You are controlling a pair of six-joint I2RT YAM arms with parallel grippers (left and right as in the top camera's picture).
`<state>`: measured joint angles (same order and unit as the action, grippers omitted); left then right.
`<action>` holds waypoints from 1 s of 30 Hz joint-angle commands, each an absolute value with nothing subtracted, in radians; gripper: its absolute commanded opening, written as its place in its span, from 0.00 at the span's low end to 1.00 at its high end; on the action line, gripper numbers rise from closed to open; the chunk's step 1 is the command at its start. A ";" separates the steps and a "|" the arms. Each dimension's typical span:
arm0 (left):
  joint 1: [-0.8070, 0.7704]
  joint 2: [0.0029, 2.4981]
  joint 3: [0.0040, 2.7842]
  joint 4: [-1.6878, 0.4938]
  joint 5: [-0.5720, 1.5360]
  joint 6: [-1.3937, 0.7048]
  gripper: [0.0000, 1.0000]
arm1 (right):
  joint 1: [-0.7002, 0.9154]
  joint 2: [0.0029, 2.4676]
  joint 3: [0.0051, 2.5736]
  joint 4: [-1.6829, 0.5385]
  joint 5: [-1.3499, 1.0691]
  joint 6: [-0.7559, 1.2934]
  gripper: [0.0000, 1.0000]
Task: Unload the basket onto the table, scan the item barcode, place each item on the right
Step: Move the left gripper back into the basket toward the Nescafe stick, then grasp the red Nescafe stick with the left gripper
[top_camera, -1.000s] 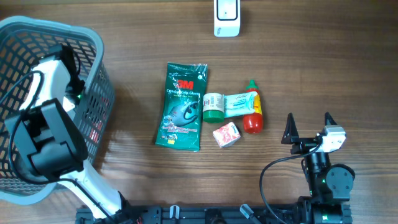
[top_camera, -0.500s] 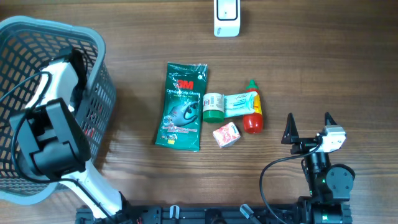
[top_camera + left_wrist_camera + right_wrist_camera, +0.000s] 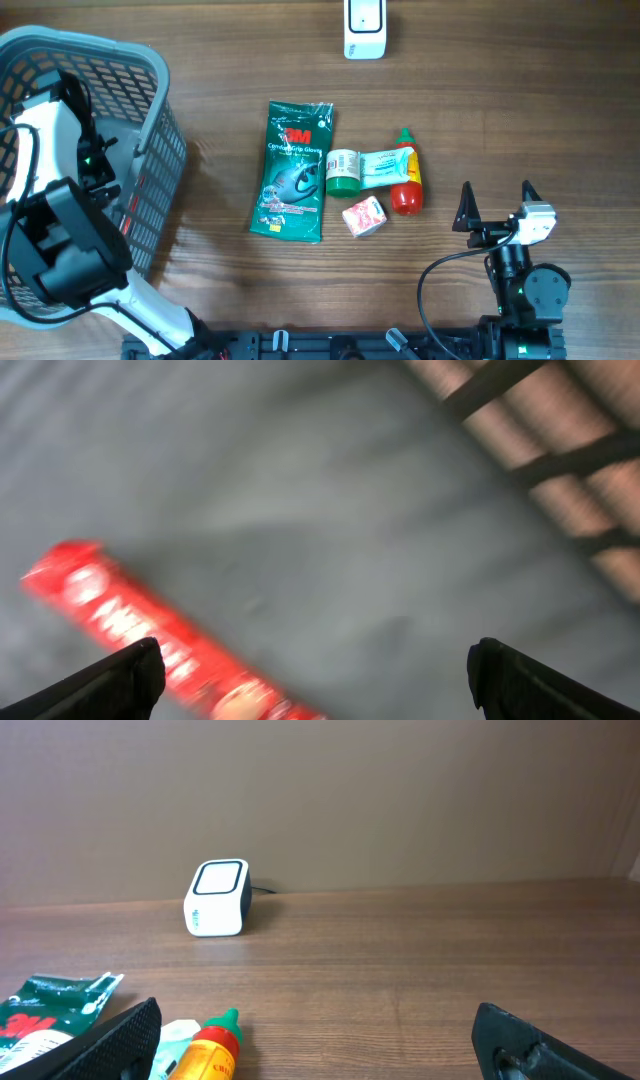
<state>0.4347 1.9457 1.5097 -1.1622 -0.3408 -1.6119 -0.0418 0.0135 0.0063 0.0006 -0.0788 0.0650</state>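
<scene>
1. Wood-grain table (image 3: 520,100) fills the overhead view, with a grey mesh basket (image 3: 165,120) standing at its left end.
2. Inside the basket, a red packet (image 3: 140,625) with white lettering lies on the grey floor below the left fingers (image 3: 118,680). It is nearer the finger at the left edge of the wrist view than the other one. The view is blurred and the print cannot be read.
3. Those left fingers are spread wide with nothing between them, and neither appears to touch the red packet.
4. Far ahead of the right fingers (image 3: 466,208), off to their left, the white barcode scanner (image 3: 364,28) sits at the table's far edge.
5. The right fingers are likewise spread wide and empty, near the table's front edge.
6. Close ahead of them and to their left, a red sauce bottle (image 3: 406,180) lies against a white-and-teal tube (image 3: 380,167), with a green-capped jar (image 3: 343,172) next in line. A small pink box (image 3: 364,216) lies just beside the bottle's base. A green glove pack (image 3: 293,170) lies farthest to the left.
</scene>
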 commanded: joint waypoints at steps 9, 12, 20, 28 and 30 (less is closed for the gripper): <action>0.410 1.927 1.335 -1.238 -0.170 -1.821 1.00 | -0.043 0.007 0.005 0.005 -0.091 0.053 1.00; 0.411 1.927 1.258 -1.186 -0.176 -1.868 1.00 | -0.043 0.007 0.005 0.005 -0.091 0.053 1.00; 0.411 1.927 1.076 -1.005 -0.177 -1.868 0.41 | -0.043 0.007 0.005 0.005 -0.091 0.053 1.00; 0.412 1.903 1.112 -1.027 -0.239 -1.810 0.04 | -0.043 0.007 0.005 0.005 -0.091 0.053 1.00; 0.413 1.877 1.164 -1.064 -0.281 -1.761 0.04 | -0.043 0.007 0.005 0.005 -0.091 0.053 1.00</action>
